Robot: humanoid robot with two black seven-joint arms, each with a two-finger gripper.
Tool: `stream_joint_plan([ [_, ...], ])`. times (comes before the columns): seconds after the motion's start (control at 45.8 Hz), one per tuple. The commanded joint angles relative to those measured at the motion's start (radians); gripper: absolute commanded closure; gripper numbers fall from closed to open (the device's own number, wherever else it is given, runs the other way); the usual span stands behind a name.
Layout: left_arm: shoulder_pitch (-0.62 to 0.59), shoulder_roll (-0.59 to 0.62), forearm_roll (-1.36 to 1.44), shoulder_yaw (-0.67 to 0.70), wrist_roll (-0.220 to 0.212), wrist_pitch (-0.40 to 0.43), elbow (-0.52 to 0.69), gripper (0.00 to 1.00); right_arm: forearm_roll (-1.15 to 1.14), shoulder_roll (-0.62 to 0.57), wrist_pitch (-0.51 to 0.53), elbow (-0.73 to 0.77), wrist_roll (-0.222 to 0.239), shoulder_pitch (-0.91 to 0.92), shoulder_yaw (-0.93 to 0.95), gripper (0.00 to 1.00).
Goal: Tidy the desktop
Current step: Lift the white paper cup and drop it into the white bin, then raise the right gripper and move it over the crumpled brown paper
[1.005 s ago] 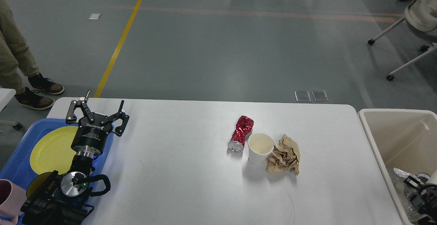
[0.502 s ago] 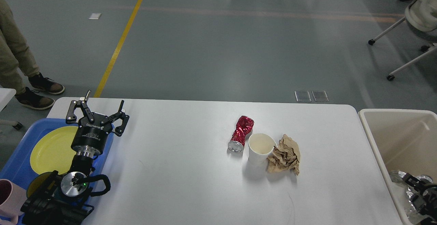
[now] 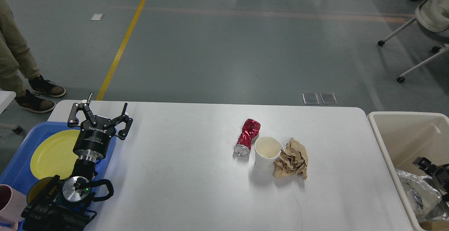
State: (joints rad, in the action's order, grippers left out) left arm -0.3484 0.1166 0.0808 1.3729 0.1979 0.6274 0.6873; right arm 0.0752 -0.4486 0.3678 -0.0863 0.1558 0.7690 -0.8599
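Observation:
The white desktop [image 3: 196, 196] fills the lower part of the head view. Near its middle lie a crushed red can [image 3: 247, 137], an upright white paper cup [image 3: 267, 152] and a crumpled ball of brown paper [image 3: 292, 159], all close together. My left gripper [image 3: 105, 107] stands open and empty over the table's left end, beside the blue tray [image 3: 14, 168]. My right gripper [image 3: 432, 167] shows only as a small dark shape at the right edge, inside the beige bin [image 3: 407, 136] and above crumpled silvery trash [image 3: 417, 192]. Its fingers cannot be told apart.
The blue tray holds a yellow plate [image 3: 52, 152], and a pink cup [image 3: 8, 203] shows at its near corner. A person's legs [image 3: 14, 59] stand on the floor at far left. Office chairs [image 3: 428, 17] are at the far right.
My right gripper has risen inside the bin, and more of the silvery trash shows beneath it. The left arm and the things on the table have not moved.

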Motion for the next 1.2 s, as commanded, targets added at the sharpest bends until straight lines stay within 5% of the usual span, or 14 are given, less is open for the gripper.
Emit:
stream_joint_plan([
  [0.0,0.000,0.000,0.001,0.000,0.000,0.000,0.000,0.04,-0.077,-0.038,0.115,-0.113,0.008,0.191,-0.053,0.00],
  [0.109,0.000,0.000,-0.001,0.000,0.000,0.000,0.000,0.04,-0.173,-0.096,0.145,-0.353,0.017,0.390,-0.080,0.00],
  [0.328,0.000,0.000,-0.001,0.000,0.000,0.000,0.000,0.04,-0.244,-0.096,0.244,-0.740,0.117,0.757,-0.159,0.00],
  [0.655,-0.001,0.000,0.001,0.000,0.000,0.000,0.002,0.04,-0.216,0.068,0.517,-1.142,0.122,1.246,-0.274,0.00],
  [0.917,-0.001,0.000,0.001,0.000,0.000,0.000,0.000,0.04,-0.005,0.030,0.507,-1.392,0.122,1.519,-0.281,0.00],
  [1.18,-0.001,0.000,0.001,0.000,0.000,0.000,0.000,0.04,0.075,0.031,0.392,-1.420,0.120,1.572,-0.338,0.00],
])
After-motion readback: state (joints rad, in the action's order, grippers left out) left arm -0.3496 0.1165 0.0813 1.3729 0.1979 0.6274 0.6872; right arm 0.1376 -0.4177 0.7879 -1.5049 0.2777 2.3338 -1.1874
